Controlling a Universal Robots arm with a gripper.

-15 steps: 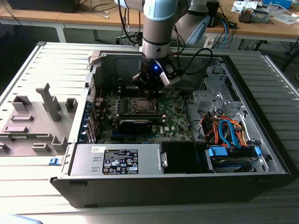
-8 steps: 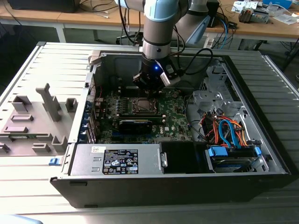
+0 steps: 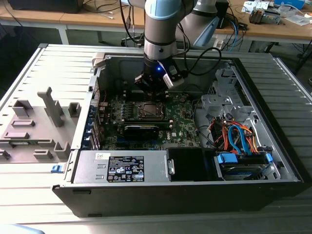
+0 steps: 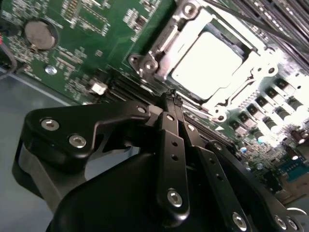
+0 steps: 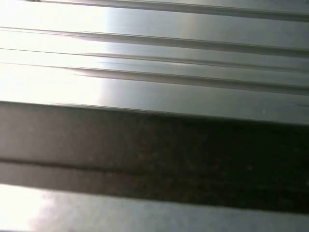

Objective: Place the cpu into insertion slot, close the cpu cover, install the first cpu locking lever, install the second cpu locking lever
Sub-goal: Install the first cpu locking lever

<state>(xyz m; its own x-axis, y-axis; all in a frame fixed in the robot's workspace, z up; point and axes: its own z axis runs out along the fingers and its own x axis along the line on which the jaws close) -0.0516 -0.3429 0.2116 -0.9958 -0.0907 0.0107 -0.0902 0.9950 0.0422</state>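
Note:
The cpu (image 4: 207, 60) lies flat in the insertion slot (image 3: 147, 111), its silvery top showing bright in the second wrist view. The cpu cover (image 4: 164, 41) sits down around it as a silver frame. My gripper (image 4: 170, 95) hangs just beside the socket's edge, a little above the green board. Its two black fingers (image 4: 171, 140) are pressed together at the tip with nothing between them. In the exterior view my gripper (image 3: 153, 92) stands over the far side of the socket inside the open computer case. I cannot tell how the locking levers stand.
A coin battery (image 4: 40, 35) sits on the board away from the socket. A long black card (image 3: 141, 129) lies just in front of the socket, and the power supply (image 3: 122, 168) in front of that. Orange and blue cables (image 3: 239, 136) fill the case's right side. A grey fixture (image 3: 39, 122) stands at the exterior view's left.

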